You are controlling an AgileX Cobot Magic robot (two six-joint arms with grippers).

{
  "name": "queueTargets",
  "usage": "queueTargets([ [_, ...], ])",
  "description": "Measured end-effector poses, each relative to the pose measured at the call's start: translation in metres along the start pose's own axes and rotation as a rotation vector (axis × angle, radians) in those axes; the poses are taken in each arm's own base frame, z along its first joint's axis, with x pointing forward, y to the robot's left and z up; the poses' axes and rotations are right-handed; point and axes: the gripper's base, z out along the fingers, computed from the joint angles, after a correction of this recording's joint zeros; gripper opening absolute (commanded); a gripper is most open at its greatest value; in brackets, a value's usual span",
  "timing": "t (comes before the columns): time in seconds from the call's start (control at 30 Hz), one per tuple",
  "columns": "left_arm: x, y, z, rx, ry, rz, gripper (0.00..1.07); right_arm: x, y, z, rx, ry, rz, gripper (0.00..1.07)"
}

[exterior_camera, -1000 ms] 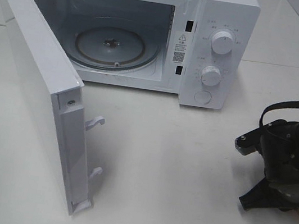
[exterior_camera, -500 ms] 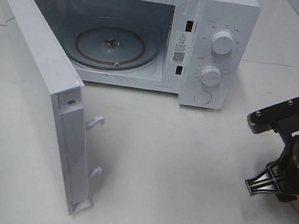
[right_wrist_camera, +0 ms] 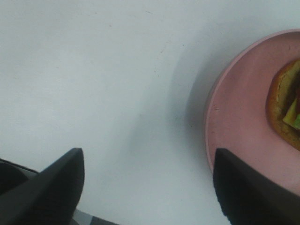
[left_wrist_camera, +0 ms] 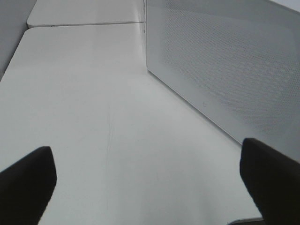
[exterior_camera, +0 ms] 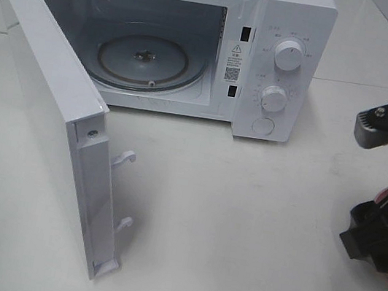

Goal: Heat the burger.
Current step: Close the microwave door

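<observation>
Since a second ago the right gripper (right_wrist_camera: 147, 187) has spread its jaws wide and shifted toward the right table edge — now it holds nothing. The burger (right_wrist_camera: 286, 105) sits on the pink plate (right_wrist_camera: 234, 122), just beside one fingertip, outside the jaws. The left gripper (left_wrist_camera: 150, 180) hangs wide open, empty, beside the microwave door (exterior_camera: 53, 101).
</observation>
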Motion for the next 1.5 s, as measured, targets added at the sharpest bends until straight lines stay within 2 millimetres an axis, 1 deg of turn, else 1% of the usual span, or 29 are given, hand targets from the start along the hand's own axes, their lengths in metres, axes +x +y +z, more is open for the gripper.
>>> queueTargets([
  [0.03,0.000,0.000,0.000,0.000,0.000,0.000,1.00,0.000,0.000,0.000,0.000,0.000,0.000,0.77],
  [0.1,0.000,0.000,0.000,0.000,0.000,0.000,1.00,0.004,-0.003,-0.025,-0.040,-0.054,0.023,0.76],
  [0.13,0.000,0.000,0.000,0.000,0.000,0.000,1.00,0.004,-0.003,-0.025,-0.040,-0.054,0.023,0.76],
  [0.17,0.000,0.000,0.000,0.000,0.000,0.000,1.00,0.006,-0.005,-0.031,-0.048,-0.069,0.026,0.76],
  [0.2,0.000,0.000,0.000,0.000,0.000,0.000,1.00,0.011,-0.007,-0.044,-0.063,-0.101,0.037,0.76],
  [0.3,0.000,0.000,0.000,0.000,0.000,0.000,1.00,0.013,-0.008,-0.050,-0.069,-0.118,0.041,0.76],
  [0.33,0.000,0.000,0.000,0.000,0.000,0.000,1.00,0.019,-0.011,-0.060,-0.078,-0.142,0.044,0.76],
  [0.4,0.000,0.000,0.000,0.000,0.000,0.000,1.00,0.022,-0.012,-0.063,-0.080,-0.149,0.047,0.77],
  [0.47,0.000,0.000,0.000,0.000,0.000,0.000,1.00,0.038,-0.018,-0.078,-0.086,-0.183,0.064,0.76],
  [0.5,0.000,0.000,0.000,0.000,0.000,0.000,1.00,0.038,-0.018,-0.078,-0.086,-0.183,0.064,0.76],
  [0.57,0.000,0.000,0.000,0.000,0.000,0.000,1.00,0.051,-0.022,-0.090,-0.090,-0.218,0.076,0.76],
  [0.6,0.000,0.000,0.000,0.000,0.000,0.000,1.00,0.051,-0.022,-0.090,-0.090,-0.218,0.076,0.76],
  [0.63,0.000,0.000,0.000,0.000,0.000,0.000,1.00,0.058,-0.025,-0.096,-0.092,-0.248,0.076,0.76],
  [0.7,0.000,0.000,0.000,0.000,0.000,0.000,1.00,0.062,-0.026,-0.099,-0.093,-0.260,0.076,0.76],
  [0.73,0.000,0.000,0.000,0.000,0.000,0.000,1.00,0.070,-0.030,-0.105,-0.090,-0.294,0.086,0.76],
  [0.8,0.000,0.000,0.000,0.000,0.000,0.000,1.00,0.077,-0.033,-0.110,-0.083,-0.324,0.107,0.76],
  [0.87,0.000,0.000,0.000,0.000,0.000,0.000,1.00,0.080,-0.035,-0.112,-0.079,-0.338,0.120,0.76],
  [0.9,0.000,0.000,0.000,0.000,0.000,0.000,1.00,0.086,-0.038,-0.116,-0.073,-0.374,0.147,0.76],
  [0.93,0.000,0.000,0.000,0.000,0.000,0.000,1.00,0.086,-0.038,-0.116,-0.073,-0.374,0.147,0.76],
  [1.0,0.000,0.000,0.000,0.000,0.000,0.000,1.00,0.097,-0.040,-0.121,-0.057,-0.420,0.178,0.76],
  [1.07,0.000,0.000,0.000,0.000,0.000,0.000,1.00,0.101,-0.040,-0.121,-0.055,-0.432,0.192,0.77],
  [1.1,0.000,0.000,0.000,0.000,0.000,0.000,1.00,0.109,-0.040,-0.118,-0.047,-0.445,0.218,0.77],
  [1.13,0.000,0.000,0.000,0.000,0.000,0.000,1.00,0.109,-0.040,-0.118,-0.047,-0.445,0.218,0.77],
  [1.17,0.000,0.000,0.000,0.000,0.000,0.000,1.00,0.118,-0.039,-0.115,-0.041,-0.460,0.247,0.77],
  [1.23,0.000,0.000,0.000,0.000,0.000,0.000,1.00,0.122,-0.038,-0.113,-0.040,-0.469,0.260,0.77],
  [1.27,0.000,0.000,0.000,0.000,0.000,0.000,1.00,0.131,-0.036,-0.110,-0.027,-0.488,0.279,0.77],
  [1.3,0.000,0.000,0.000,0.000,0.000,0.000,1.00,0.131,-0.036,-0.110,-0.027,-0.488,0.279,0.77],
  [1.33,0.000,0.000,0.000,0.000,0.000,0.000,1.00,0.139,-0.035,-0.107,-0.008,-0.509,0.292,0.76],
  [1.5,0.000,0.000,0.000,0.000,0.000,0.000,1.00,0.150,-0.033,-0.103,0.031,-0.572,0.321,0.76],
])
